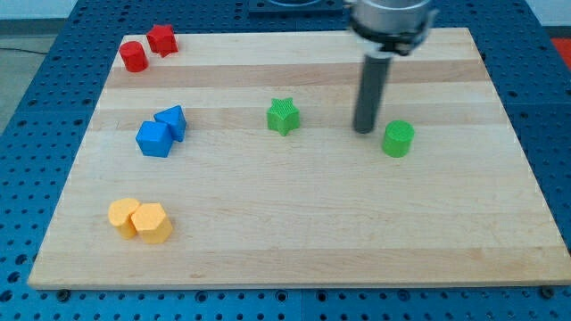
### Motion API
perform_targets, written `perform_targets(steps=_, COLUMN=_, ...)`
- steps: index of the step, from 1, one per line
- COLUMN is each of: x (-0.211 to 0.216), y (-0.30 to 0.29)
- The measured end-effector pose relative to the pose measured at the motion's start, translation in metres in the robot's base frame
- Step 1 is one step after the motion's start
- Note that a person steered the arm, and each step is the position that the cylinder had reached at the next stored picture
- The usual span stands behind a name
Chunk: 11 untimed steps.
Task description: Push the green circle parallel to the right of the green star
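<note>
Green star [283, 116] sits left of centre on the wooden board [294, 250]; my tip [364, 131] stands between it and the green circle [398, 139], just beside the circle's upper-left edge. The circle lies to the star's right, slightly lower in view. Risk: a push from this side would likely drive the circle down-right, worsening alignment. No pincer fitted, so none to report. No containers present.
</note>
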State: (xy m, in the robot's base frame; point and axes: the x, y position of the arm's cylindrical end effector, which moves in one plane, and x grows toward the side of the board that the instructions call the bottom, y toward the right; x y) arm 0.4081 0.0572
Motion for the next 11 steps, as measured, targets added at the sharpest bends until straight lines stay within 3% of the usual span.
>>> perform_targets(steps=1, x=0.039, y=-0.039)
perform_targets(steps=2, x=0.058, y=0.043)
perform_targets(steps=3, x=0.051, y=0.117)
perform_targets(steps=4, x=0.022, y=0.122)
perform_targets(steps=5, x=0.073, y=0.116)
perform_targets(steps=6, x=0.072, y=0.069)
perform_targets(steps=8, x=0.028, y=0.139)
perform_targets(steps=9, x=0.065, y=0.102)
perform_targets(steps=10, x=0.061, y=-0.007)
perform_targets(steps=11, x=0.027, y=-0.103)
